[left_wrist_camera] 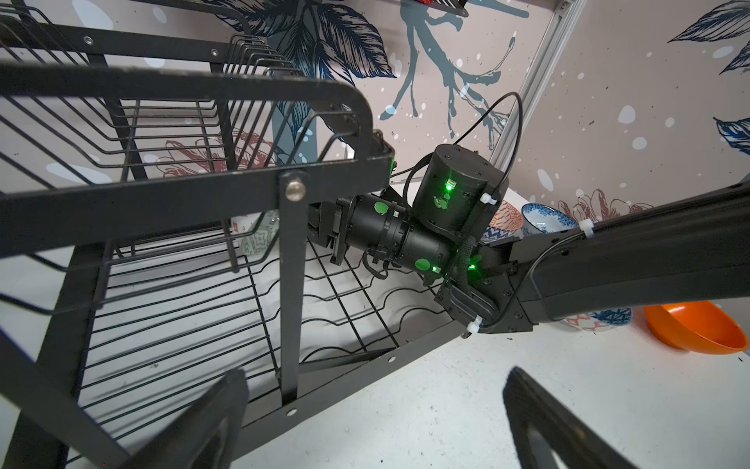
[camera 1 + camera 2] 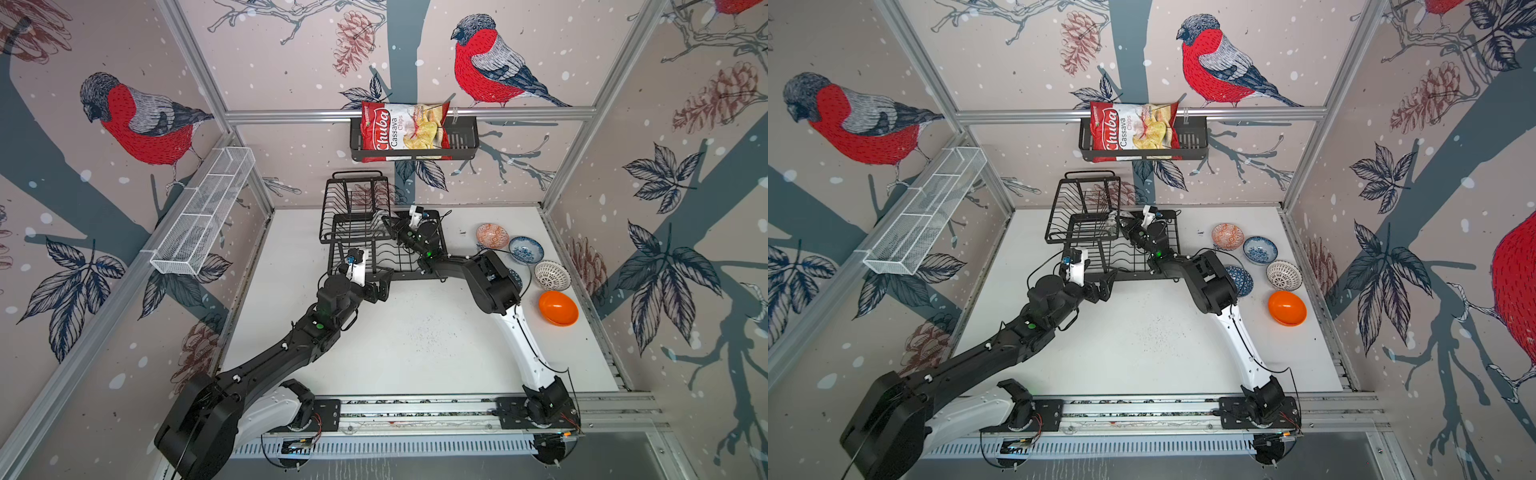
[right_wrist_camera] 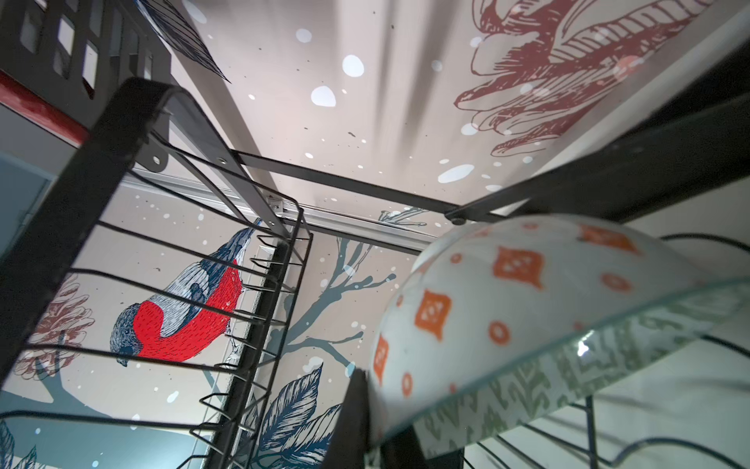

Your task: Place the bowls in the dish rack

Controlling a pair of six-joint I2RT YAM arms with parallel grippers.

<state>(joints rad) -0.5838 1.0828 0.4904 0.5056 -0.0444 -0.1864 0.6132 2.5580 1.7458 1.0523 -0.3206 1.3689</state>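
Observation:
The black wire dish rack (image 2: 353,208) (image 2: 1084,208) stands at the back of the table. My right gripper (image 2: 390,226) (image 3: 377,430) reaches in under its upper tier, above the lower tray's wavy wires, and is shut on the rim of the white bowl (image 3: 507,304) (image 1: 259,239) with orange patterns outside, which is tilted. My left gripper (image 2: 382,286) (image 1: 375,377) is open and empty over the table at the rack's front edge. On the table to the right lie the salmon-orange bowl (image 2: 492,235), blue-white bowl (image 2: 526,249), white lattice bowl (image 2: 552,275) and plain orange bowl (image 2: 558,307). The right arm partly hides the dark blue bowl (image 2: 1239,280).
A black basket with a chips bag (image 2: 405,133) hangs on the back wall above the rack. A long white mesh shelf (image 2: 203,212) is fixed to the left wall. The right arm's elbow (image 2: 492,286) hangs over the table beside the bowls.

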